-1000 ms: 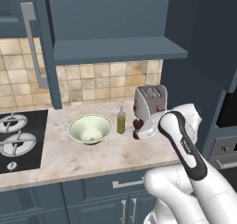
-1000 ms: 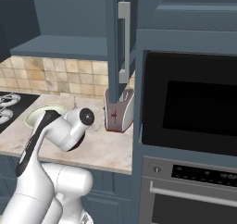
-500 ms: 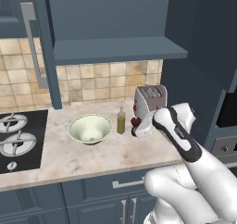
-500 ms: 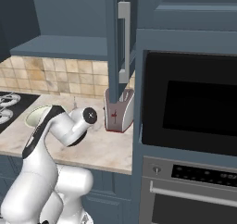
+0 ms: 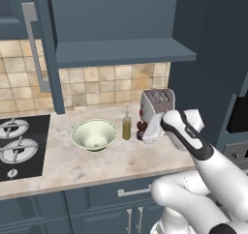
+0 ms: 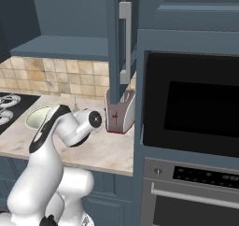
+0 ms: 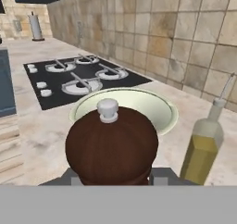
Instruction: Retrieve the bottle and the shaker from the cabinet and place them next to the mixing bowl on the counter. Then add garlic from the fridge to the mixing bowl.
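You see the shaker point(image 7: 111, 144) very close in the hand view, with its pale knob on top; the two dark finger tips sit on either side of its body at the bottom, so the jaws are closed around the shaker. In the left base view the shaker point(image 5: 141, 129) is low at the bench point(image 5: 121, 160), in front of the toaster point(image 5: 156, 105) and just beside the bottle point(image 5: 126, 126); whether its base touches the stone, you cannot tell. The gripper point(image 5: 145, 134) reaches it from the right side. The bottle point(image 7: 203, 146) stands upright on the bench, and the mixing bowl point(image 5: 94, 134) is just on its other side, near the stove point(image 5: 19, 146). In the hand view the mixing bowl point(image 7: 159, 109) shows behind the shaker. Above, the cabinet point(image 5: 121, 49) is open, its two doors swung one to each side.
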